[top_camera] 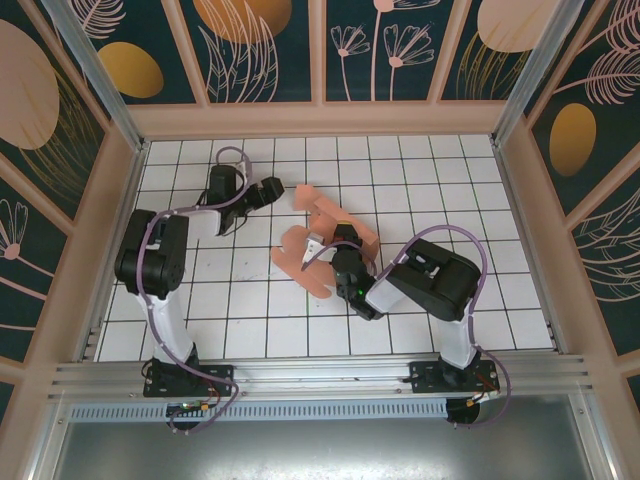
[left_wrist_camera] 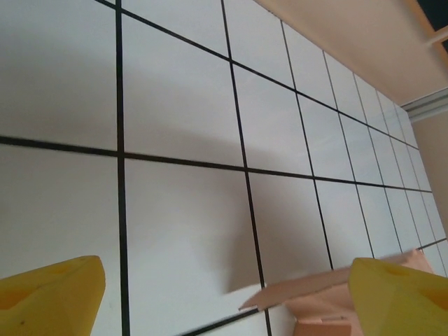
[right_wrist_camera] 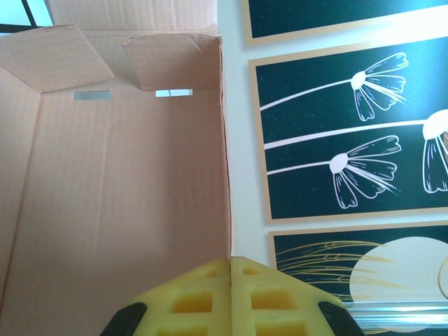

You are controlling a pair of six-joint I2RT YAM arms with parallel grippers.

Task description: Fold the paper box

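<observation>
Roughly, the paper box runs near-to-far, tilted.

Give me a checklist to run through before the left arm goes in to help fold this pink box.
1. Right gripper pinching the paper box: ok, its pads are closed on a wall's edge.
2. Left gripper open for a grasp: ok, its fingers stand wide apart.
3. Left gripper clear of the near flap: cannot tell, the flap lies right beside one fingertip.
4. Slots in the raised panel unblocked: ok, two show through.
5. Box closed up: not ok, flaps lie spread on the tiled table.
</observation>
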